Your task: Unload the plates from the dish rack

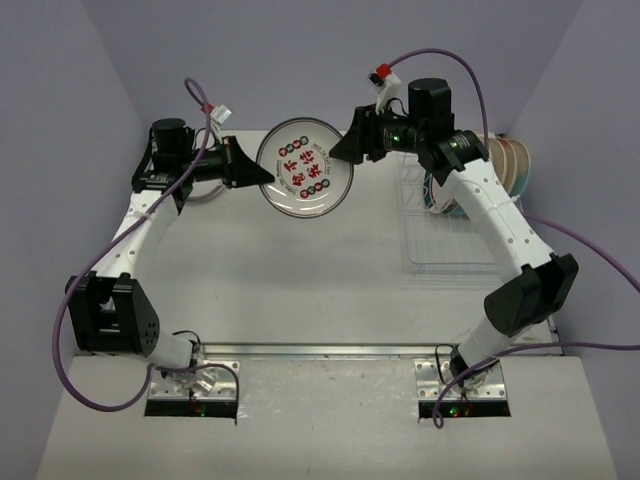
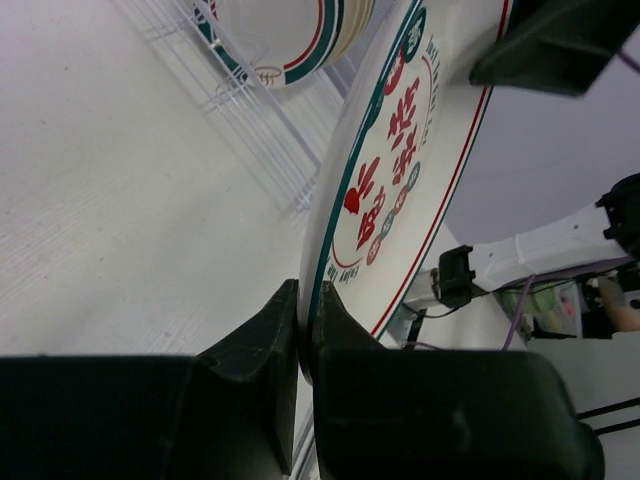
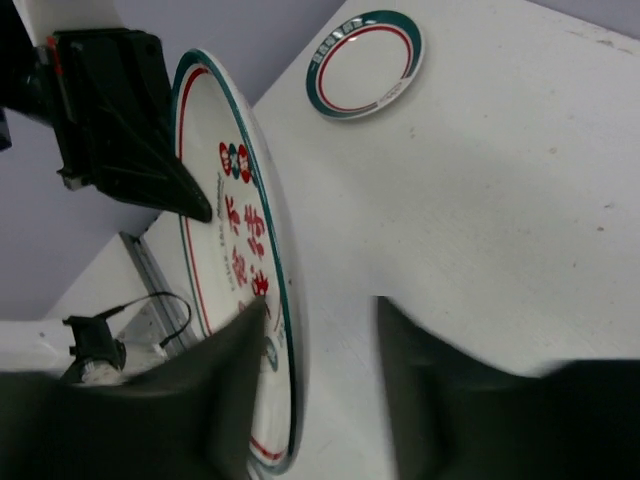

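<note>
Left gripper (image 1: pixel 262 176) clamped on printed plate (image 1: pixel 305 168) at its rim; right gripper (image 1: pixel 336 152) spread open astride opposite rim (above white table (image 1: pixel 300 290), lavender walls (image 1: pixel 320 50)).

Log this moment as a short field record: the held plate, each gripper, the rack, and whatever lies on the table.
held plate: large plate, green rim, red characters, held up between both arms
left gripper: fingers shut on the plate's rim
right gripper: fingers open, straddling the opposite rim
dish rack: right side of the table, rack plates upright at its far end
on table: small plate, green rim, red ring, lying flat
</note>
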You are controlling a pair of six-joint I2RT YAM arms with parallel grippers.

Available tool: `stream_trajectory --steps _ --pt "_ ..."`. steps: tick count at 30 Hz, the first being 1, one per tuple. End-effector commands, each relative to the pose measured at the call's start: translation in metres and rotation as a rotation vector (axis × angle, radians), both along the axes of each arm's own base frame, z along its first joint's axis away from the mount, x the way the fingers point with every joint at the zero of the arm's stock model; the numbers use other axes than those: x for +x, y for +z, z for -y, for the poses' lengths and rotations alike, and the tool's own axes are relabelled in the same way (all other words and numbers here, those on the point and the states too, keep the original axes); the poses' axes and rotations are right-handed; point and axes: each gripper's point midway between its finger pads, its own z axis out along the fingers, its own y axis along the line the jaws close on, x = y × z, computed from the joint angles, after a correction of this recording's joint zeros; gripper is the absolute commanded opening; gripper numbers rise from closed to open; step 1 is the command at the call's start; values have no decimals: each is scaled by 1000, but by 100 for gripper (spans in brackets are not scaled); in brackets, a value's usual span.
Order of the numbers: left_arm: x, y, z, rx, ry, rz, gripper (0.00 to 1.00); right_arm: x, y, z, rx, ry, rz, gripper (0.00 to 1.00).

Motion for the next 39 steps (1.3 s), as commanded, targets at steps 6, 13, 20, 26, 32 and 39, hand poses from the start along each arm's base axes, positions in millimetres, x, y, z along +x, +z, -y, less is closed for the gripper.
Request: stream_trajectory --steps 6,13,20,26,32,39 --pt "99 -3 -154 -93 559 -109 0 59 -10 92 -82 -458 -9 82" --pt "162 -82 -273 35 908 -334 0 68 -43 170 -244 -636 -17 85" --pt "183 -145 -302 114 962 -401 0 56 -62 200 -311 -666 -30 93" --pt "186 -181 -316 146 980 -455 3 51 -69 200 -312 -651 -43 96" --pt "179 -204 -332 156 1002 -497 12 53 -77 208 -356 -649 -37 96" --pt "170 -194 -336 171 1002 -479 53 61 -75 219 -390 -697 -24 96"
